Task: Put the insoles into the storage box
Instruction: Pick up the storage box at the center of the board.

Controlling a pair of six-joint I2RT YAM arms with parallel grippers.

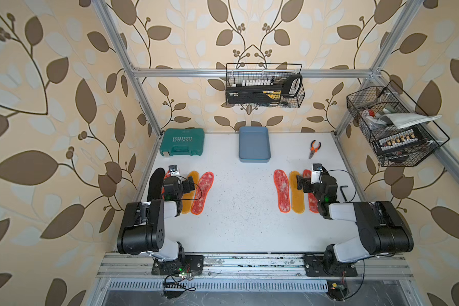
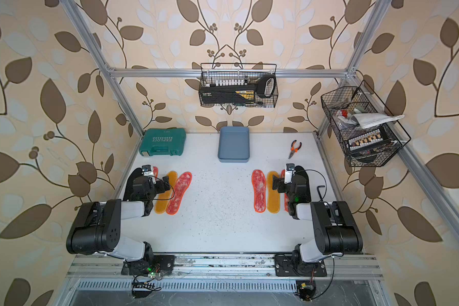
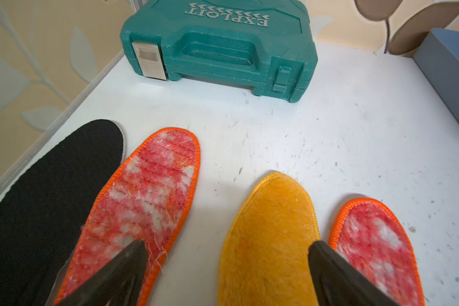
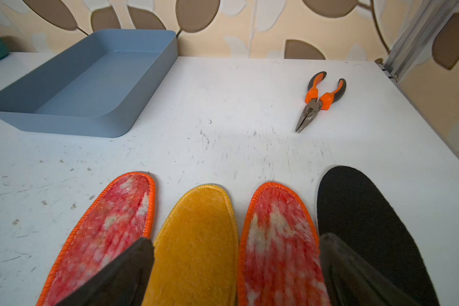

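Evidently neither arm has picked anything up yet. The left gripper [image 3: 227,249] stands spread wide and empty above the left row of insoles [image 1: 202,193], over its inner red-mottled and mustard ones. The right gripper [image 4: 236,241] is just as wide and empty, spanning the mustard and red pair in the right row of insoles [image 1: 282,190].

Each row holds four insoles flat on the table [image 1: 244,225], side by side with black outermost. This probably gives each arm its own share within reach. Every insole has its long axis running from the robot toward the far wall, with the toe end pointing away.

The storage box [image 1: 254,144] sits empty at the far middle, between the rows and well apart from both. Its long side lies the same way, so I judge little turning is needed. A green tool case [image 1: 182,141] and pliers [image 1: 314,149] flank it.
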